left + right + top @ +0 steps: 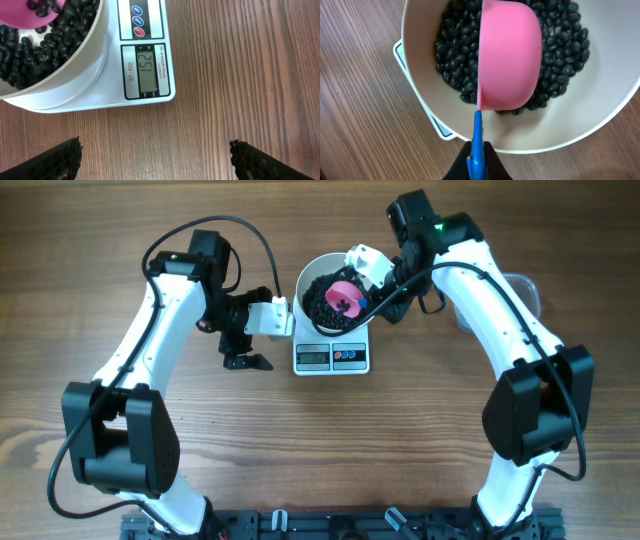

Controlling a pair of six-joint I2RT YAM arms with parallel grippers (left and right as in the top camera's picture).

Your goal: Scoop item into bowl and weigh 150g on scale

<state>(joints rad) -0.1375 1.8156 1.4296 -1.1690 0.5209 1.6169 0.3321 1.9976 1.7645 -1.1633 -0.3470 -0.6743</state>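
Brown wood-grain tabletop (320,450), grain running sideways; even, soft light; black rail (300,525) at near edge.

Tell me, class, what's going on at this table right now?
The right gripper is clamped on the blue handle of a pink scoop, holding it over the white bowl of black beans. The bowl sits on the kitchen scale, whose display reads 152. The left gripper is open and empty, hovering over the wooden table beside the scale.
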